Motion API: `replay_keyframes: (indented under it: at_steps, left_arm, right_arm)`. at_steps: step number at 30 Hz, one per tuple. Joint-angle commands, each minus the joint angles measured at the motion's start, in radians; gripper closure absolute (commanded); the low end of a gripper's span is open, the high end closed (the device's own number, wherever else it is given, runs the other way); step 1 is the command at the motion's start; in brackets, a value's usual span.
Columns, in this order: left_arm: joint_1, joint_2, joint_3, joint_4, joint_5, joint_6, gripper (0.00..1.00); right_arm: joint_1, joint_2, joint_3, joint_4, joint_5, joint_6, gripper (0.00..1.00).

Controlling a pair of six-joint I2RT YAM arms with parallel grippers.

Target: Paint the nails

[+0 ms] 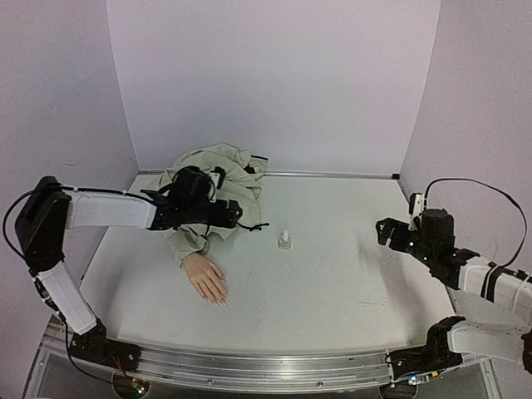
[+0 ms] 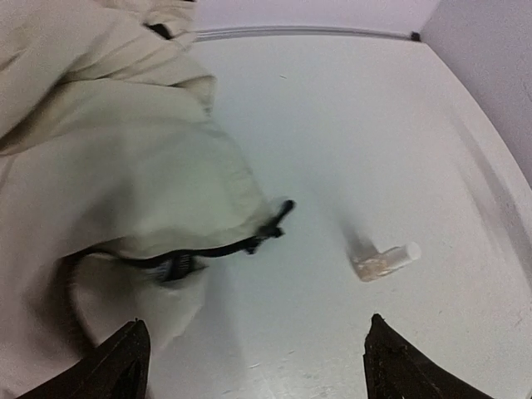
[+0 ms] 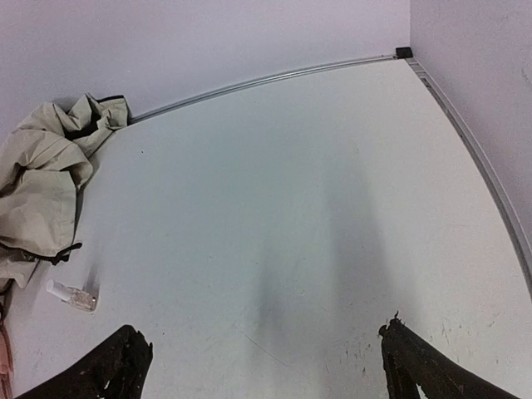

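A flesh-pink mannequin hand (image 1: pixel 206 278) lies palm down left of centre, its fingers pointing to the near edge; its nails (image 1: pixel 219 300) are too small to make out. A beige jacket sleeve (image 1: pixel 186 243) runs back from it to a crumpled jacket (image 1: pixel 218 170). A small clear bottle (image 1: pixel 285 241) stands right of the hand and shows in the left wrist view (image 2: pixel 384 261) and the right wrist view (image 3: pixel 72 294). My left gripper (image 1: pixel 234 214) is open and empty above the sleeve, left of the bottle. My right gripper (image 1: pixel 385 233) is open and empty at the right.
The white table (image 1: pixel 349 274) is walled by pale panels on three sides, with a metal rail (image 1: pixel 249 366) along the near edge. A black drawstring cord (image 2: pixel 224 245) hangs from the jacket hem toward the bottle.
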Motion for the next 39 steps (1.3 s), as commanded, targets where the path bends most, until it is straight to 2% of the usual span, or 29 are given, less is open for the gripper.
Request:
replay_keyframes:
  at_steps: [1, 7, 10, 15, 18, 22, 27, 30, 34, 39]
  left_arm:
    - [0.105, -0.214, -0.248, 0.216, -0.014, -0.047, 0.09]
    - [0.177, -0.533, -0.643, 0.454, -0.085, -0.107, 0.07]
    - [0.181, -0.667, -0.797, 0.541, -0.158, -0.139, 0.06]
    - [0.184, -0.882, -1.072, 0.786, -0.269, -0.143, 0.02]
    - [0.184, -1.031, -1.173, 0.802, -0.319, -0.107, 0.01]
    - [0.185, -1.173, -1.195, 0.672, -0.372, -0.104, 0.0]
    - [0.185, -1.149, -1.194, 0.696, -0.465, -0.083, 0.01]
    - [0.214, -1.039, -1.192, 0.828, -0.499, -0.071, 0.0]
    - [0.296, -0.888, -1.194, 0.998, -0.406, -0.086, 0.01]
    - [0.298, -0.938, -1.195, 0.989, -0.336, -0.051, 0.01]
  right_arm:
    - [-0.039, -0.118, -0.136, 0.212, -0.065, 0.132, 0.02]
    - [-0.045, -0.355, -0.361, 0.393, -0.021, 0.236, 0.02]
    - [-0.047, -0.452, -0.431, 0.42, -0.041, 0.246, 0.02]
    - [-0.047, -0.621, -0.505, 0.425, -0.1, 0.23, 0.02]
    - [-0.047, -0.706, -0.521, 0.38, -0.109, 0.233, 0.02]
    - [-0.047, -0.801, -0.513, 0.239, -0.086, 0.256, 0.02]
    - [-0.047, -0.822, -0.493, 0.142, -0.051, 0.261, 0.02]
    - [-0.047, -0.811, -0.491, 0.136, -0.02, 0.266, 0.02]
    - [-0.047, -0.815, -0.502, 0.143, -0.01, 0.281, 0.02]
    - [-0.047, -0.803, -0.483, 0.137, -0.043, 0.265, 0.02]
